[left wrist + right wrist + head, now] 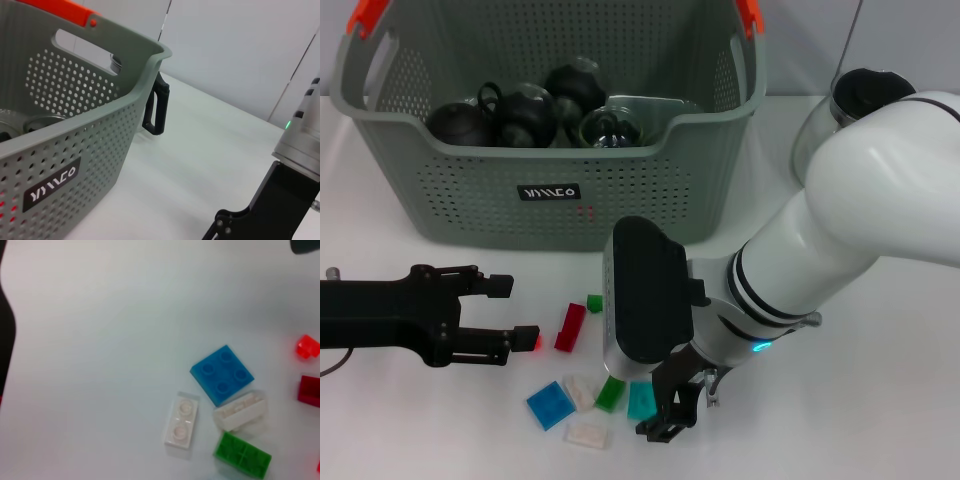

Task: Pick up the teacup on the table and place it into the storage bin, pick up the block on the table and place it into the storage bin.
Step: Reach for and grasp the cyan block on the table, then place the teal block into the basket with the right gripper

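While right gripper [665, 420] hovers over studded plastic blocks [222, 374], jaws perhaps parted, left gripper [512, 312] released.

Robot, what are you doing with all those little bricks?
The right gripper hangs low over the loose blocks, by the teal block and green block. The left gripper waits open beside the red block. Dark teapots already sit in the storage bin. No block is held yet.

The bin [550, 190] is sitting at the back of the desk [880, 380], teapots [525, 112] lying inside it. Blocks [582, 385] are lying before it, between the left gripper [515, 312] and right gripper [672, 405].
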`<action>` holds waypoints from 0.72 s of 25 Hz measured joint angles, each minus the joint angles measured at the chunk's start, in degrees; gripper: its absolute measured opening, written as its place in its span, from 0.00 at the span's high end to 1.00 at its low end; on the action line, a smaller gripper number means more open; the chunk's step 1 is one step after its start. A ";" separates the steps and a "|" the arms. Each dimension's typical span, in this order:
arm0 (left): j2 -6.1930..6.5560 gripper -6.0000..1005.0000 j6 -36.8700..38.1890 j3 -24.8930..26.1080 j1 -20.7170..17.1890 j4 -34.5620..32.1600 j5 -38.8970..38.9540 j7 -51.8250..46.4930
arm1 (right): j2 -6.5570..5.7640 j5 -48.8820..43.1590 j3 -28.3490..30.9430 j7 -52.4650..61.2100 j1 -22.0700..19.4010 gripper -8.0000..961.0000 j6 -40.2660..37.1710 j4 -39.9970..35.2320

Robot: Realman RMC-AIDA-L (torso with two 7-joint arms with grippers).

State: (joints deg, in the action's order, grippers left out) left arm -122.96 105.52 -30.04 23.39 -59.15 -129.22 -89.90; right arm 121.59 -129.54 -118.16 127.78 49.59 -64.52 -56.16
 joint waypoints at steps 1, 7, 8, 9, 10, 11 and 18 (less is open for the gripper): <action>0.00 0.16 0.01 0.00 -0.01 0.00 0.01 0.02 | 0.02 0.00 -0.06 0.26 0.03 0.09 0.17 0.10; 0.03 0.16 -0.01 -0.02 -0.03 0.00 0.02 0.08 | -0.07 0.00 -0.09 2.09 0.14 0.26 0.27 -0.05; 0.06 0.16 -0.01 -0.01 -0.06 0.00 0.01 0.10 | -0.15 0.02 -0.05 2.29 0.14 0.29 0.22 -0.20; 0.08 0.16 0.00 -0.01 -0.09 0.00 0.00 0.11 | -0.25 0.03 -0.01 2.50 0.14 0.33 0.11 -0.28; 0.11 0.16 0.01 -0.02 -0.11 0.00 -0.02 0.14 | -0.28 0.05 -0.01 2.62 0.18 0.39 -0.01 -0.26; 0.11 0.16 0.01 -0.02 -0.11 0.00 -0.06 0.15 | -0.33 0.06 -0.01 2.74 0.26 0.45 -0.14 -0.18; 0.09 0.16 0.39 0.50 -0.20 0.00 -0.37 0.17 | -1.30 -1.65 6.58 2.80 -1.58 0.56 -4.45 -4.86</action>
State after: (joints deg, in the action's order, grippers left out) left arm -122.86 105.91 -29.54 23.19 -59.15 -129.58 -89.73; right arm 120.29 -131.19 -111.58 130.58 48.01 -68.97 -61.02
